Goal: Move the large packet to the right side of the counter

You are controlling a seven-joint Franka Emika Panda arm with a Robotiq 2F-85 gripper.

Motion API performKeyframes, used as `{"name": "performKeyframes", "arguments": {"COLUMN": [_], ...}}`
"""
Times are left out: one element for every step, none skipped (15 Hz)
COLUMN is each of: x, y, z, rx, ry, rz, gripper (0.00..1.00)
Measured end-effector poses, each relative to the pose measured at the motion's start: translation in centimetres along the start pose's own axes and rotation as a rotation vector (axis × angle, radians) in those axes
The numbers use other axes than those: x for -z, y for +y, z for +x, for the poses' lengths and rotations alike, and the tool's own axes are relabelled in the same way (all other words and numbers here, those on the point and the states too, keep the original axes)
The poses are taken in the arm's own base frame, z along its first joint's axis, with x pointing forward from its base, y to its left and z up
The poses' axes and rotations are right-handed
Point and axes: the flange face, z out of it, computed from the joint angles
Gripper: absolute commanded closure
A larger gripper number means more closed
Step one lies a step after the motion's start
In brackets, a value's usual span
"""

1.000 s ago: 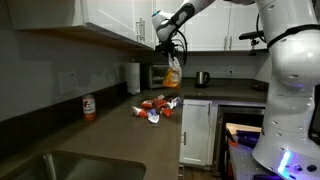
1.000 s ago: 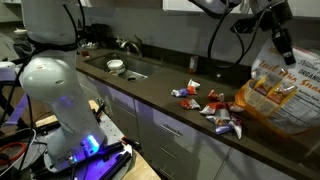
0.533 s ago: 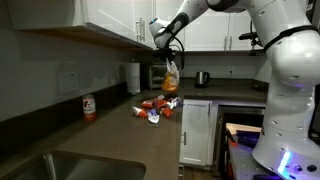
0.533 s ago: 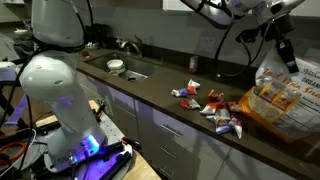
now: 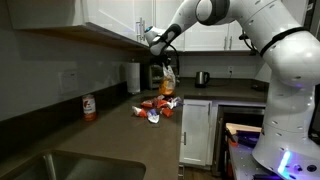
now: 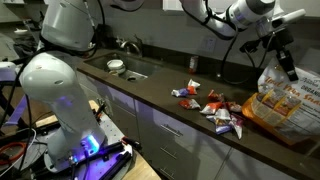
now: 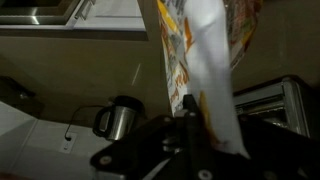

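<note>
The pincer (image 6: 290, 70) is clamped shut on the top edge of the packet (image 6: 285, 100), so the bag hangs upright beneath it with the contents settled low. In an exterior view the packet is over the right end of the counter (image 6: 150, 85), just past the small packets (image 6: 215, 108). Whether its base touches the surface cannot be determined. Judged status: transfer nearly complete, with lowering and release outstanding.

Small packets (image 6: 212, 108) on the counter (image 6: 158, 88) — between sink (image 6: 138, 71) and large packet (image 6: 285, 100).
</note>
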Motion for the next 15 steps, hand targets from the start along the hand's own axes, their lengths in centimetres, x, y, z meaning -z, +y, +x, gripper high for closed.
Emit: {"name": "performKeyframes", "arguments": {"x": [-0.27,-0.47,-0.62,-0.71,-0.73,-0.74,-0.75,-0.76,-0.76,-0.76,-0.76,-0.75,-0.76,-0.76,-0.77], "y": [0.05,0.1,0.15,0.17,0.17,0.13,0.09,0.07,0.07,0.07,0.07,0.06,0.06,0.06,0.03], "z": [0.3,0.59,0.87,1.08,1.19,1.23,1.22,1.21,1.21,1.22,1.21,1.21,1.22,1.22,1.17], "rx": [-0.001,0.0,0.002,0.002,0.003,0.003,0.004,0.004,0.004,0.004,0.004,0.004,0.004,0.004,0.005], "ry": [0.003,0.008,0.014,0.019,0.021,0.023,0.023,0.023,0.023,0.023,0.023,0.024,0.024,0.024,0.023], "rz": [-0.004,-0.008,-0.012,-0.014,-0.015,-0.015,-0.015,-0.015,-0.015,-0.015,-0.015,-0.015,-0.015,-0.015,-0.015], "gripper": [0.97,0.97,0.97,0.97,0.97,0.97,0.97,0.97,0.97,0.97,0.97,0.97,0.97,0.97,0.97]}}
